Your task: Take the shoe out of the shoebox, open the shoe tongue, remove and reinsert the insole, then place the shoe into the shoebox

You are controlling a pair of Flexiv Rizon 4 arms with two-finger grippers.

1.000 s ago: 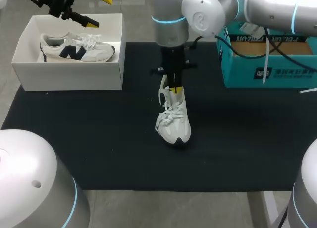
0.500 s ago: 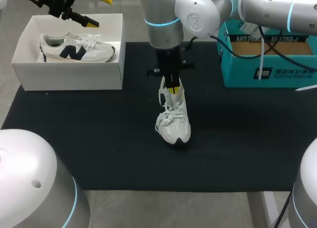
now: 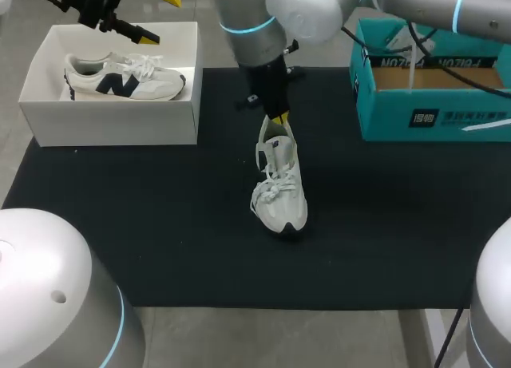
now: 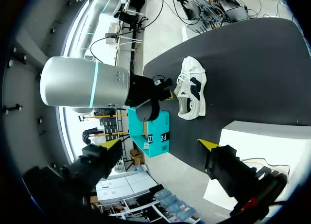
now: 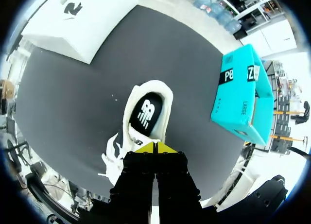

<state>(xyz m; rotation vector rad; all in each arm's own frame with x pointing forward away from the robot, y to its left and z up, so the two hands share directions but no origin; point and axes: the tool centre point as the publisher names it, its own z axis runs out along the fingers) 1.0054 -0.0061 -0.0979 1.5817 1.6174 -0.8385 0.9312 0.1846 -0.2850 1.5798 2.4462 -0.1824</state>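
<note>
At mat (image 3: pixel 160 224) centre: shoe (image 3: pixel 281 196), toe toward 6 o'clock; right gripper (image 3: pixel 279 119) clenched above it. At 10 o'clock, left gripper (image 3: pixel 160 17) released above shoebox (image 3: pixel 120 120).

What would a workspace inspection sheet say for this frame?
surface: black mat covering the table.
job's things: white shoe at mid-mat, toe toward the robot, tongue lifted; white shoebox at back left holds a second shoe.
clutter: open teal box at back right.
hands: right hand shut above the shoe; left hand open above the shoebox.
cables: a cable hangs from the right arm over the teal box.
surroundings: grey floor, shelves, water jugs.
</note>
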